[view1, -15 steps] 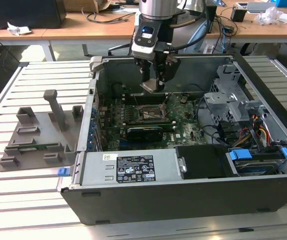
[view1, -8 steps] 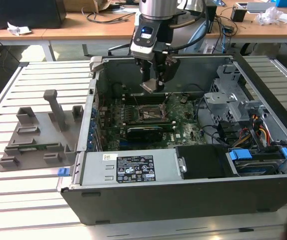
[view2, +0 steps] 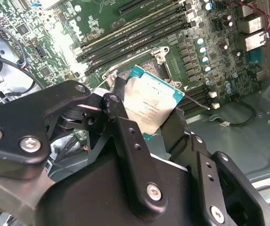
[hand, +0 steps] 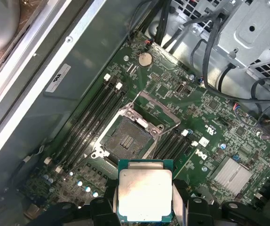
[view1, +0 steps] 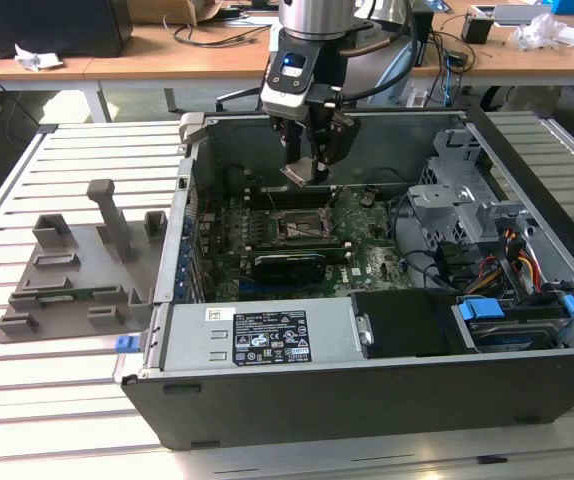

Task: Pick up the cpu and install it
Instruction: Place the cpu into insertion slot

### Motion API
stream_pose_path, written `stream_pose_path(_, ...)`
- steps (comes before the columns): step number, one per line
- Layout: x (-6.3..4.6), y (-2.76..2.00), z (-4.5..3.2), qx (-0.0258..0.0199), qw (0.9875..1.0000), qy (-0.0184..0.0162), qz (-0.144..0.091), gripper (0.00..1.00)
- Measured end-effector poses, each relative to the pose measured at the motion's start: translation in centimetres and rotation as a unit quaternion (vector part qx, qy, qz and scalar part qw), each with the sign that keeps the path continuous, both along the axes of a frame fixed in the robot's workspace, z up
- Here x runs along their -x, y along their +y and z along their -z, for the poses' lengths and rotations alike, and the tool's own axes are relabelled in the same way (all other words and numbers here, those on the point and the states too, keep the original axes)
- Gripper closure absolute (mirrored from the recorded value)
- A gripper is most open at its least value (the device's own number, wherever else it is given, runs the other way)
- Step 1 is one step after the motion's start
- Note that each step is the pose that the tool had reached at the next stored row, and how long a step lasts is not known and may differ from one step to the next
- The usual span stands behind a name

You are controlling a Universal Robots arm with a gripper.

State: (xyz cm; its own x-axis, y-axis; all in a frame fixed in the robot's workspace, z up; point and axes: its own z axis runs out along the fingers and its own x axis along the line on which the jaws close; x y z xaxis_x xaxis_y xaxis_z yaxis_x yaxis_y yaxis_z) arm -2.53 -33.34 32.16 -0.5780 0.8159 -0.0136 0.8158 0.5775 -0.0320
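Observation:
My gripper [view1: 303,168] is shut on the cpu [view1: 300,173], a small square chip with a silvery top and a thin green rim. It hangs inside the open computer case [view1: 367,385], above the motherboard. In the first wrist view the cpu [hand: 145,193] sits between my black fingers [hand: 102,208], a short way off the open socket [hand: 125,136] with its metal bracket lifted. In the second wrist view the cpu [view2: 146,106] is tilted and clamped at two opposite edges, with the socket frame [view2: 149,61] just beyond it. The socket [view1: 297,228] lies below the gripper, a little nearer the case's front wall.
Memory slots [hand: 95,120] flank the socket. A drive cage [view1: 457,190] and cable bundles [view1: 522,260] fill the exterior view's right side of the case. The power supply [view1: 257,335] sits at the front. A grey fixture [view1: 77,270] stands on the slatted table at the exterior view's left.

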Motion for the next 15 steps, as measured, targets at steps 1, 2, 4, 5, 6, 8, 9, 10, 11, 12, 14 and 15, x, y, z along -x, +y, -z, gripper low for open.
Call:
stream_pose_path(1,-0.01,0.0,0.0,0.0,1.0,0.0,0.0,0.45)
stream_pose_path(2,-0.01,0.0,0.0,0.0,1.0,0.0,0.0,0.45)
stream_pose_path(4,-0.01,0.0,0.0,0.0,1.0,0.0,0.003,0.45)
stream_pose_path(5,-0.01,0.0,0.0,0.0,1.0,0.0,0.005,0.45)
stream_pose_path(6,-0.01,0.0,0.0,0.0,1.0,0.0,0.009,0.45)
stream_pose_path(8,-0.01,0.0,0.0,0.0,0.9995,0.0,0.03,0.45)
stream_pose_path(9,-0.01,0.0,0.0,0.0,0.9992,0.0,0.039,0.45)
stream_pose_path(10,-0.01,0.0,0.0,0.0,0.999,0.0,0.045,0.45)
stream_pose_path(11,-0.01,0.0,0.0,0.0,0.9986,0.0,0.053,0.45)
stream_pose_path(12,-0.01,0.0,0.0,0.0,0.9983,0.0,0.058,0.45)
stream_pose_path(14,-0.01,0.0,0.0,0.0,0.9976,0.0,0.07,0.45)
stream_pose_path(15,-0.01,0.0,0.0,0.0,0.9973,0.0,0.074,0.45)
